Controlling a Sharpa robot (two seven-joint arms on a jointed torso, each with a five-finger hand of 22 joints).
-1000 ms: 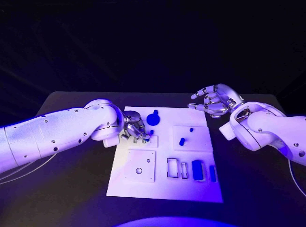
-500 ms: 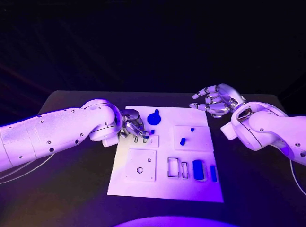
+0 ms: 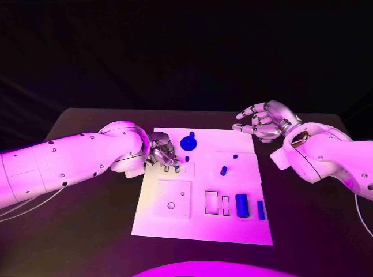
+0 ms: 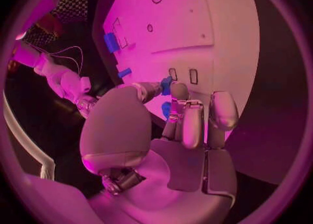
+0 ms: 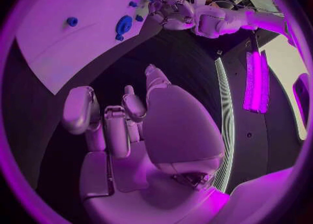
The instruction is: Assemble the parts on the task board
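Note:
The white task board (image 3: 201,228) lies in the middle of the table. My left hand (image 3: 163,152) hovers over its far left part, and thumb and fingertip pinch a small blue part (image 3: 186,158), also seen in the left wrist view (image 4: 166,85), just above two small slots (image 4: 193,76). A round blue knob piece (image 3: 188,141) stands beside that hand. A blue peg (image 3: 223,171) stands in the right plate, and two blue blocks (image 3: 242,205) sit near the front right. My right hand (image 3: 263,121) hangs past the board's far right corner with its fingers loosely bent, holding nothing.
A raised square plate with two round holes (image 3: 174,199) sits on the board's front left. Two empty rectangular slots (image 3: 211,202) lie next to the blue blocks. Black table (image 3: 86,231) surrounds the board on both sides.
My left hand has shifted slightly toward the board's far edge, taking the small blue part with it. The right hand has barely moved.

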